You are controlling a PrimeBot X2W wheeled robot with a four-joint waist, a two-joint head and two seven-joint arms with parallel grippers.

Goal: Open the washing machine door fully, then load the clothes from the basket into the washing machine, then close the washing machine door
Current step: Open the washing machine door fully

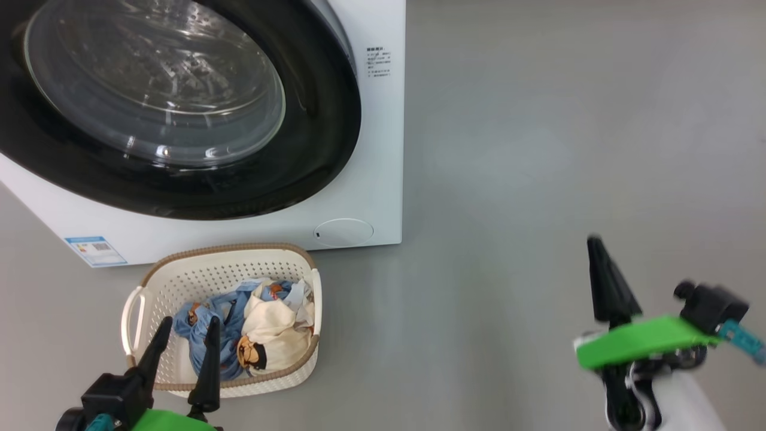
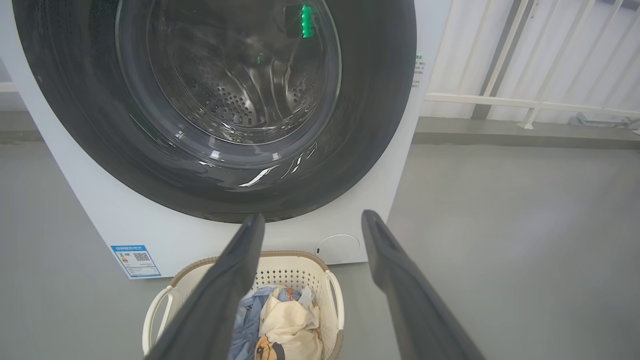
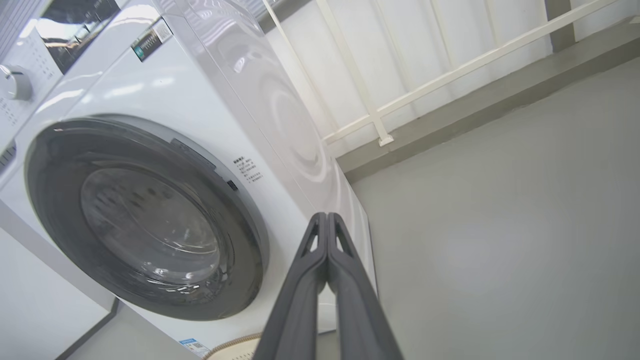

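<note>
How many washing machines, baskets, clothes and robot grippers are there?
washing machine: 1
basket: 1
clothes: 2 (light blue garment, cream garment)
grippers: 2 (left gripper, right gripper)
Total: 6

glossy black washing machine door [image 1: 311, 120], clear glass window; perforated plastic basket [image 1: 197, 278] below it; soft cloth clothes [image 1: 251, 323].

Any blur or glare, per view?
Head view: right pincer motion-blurred, bright glints on the washing machine door glass. Left wrist view: white streaks and a green reflection on that glass, rim bowed by the wide lens. Right wrist view: sharp, sheen on the washing machine side.
</note>
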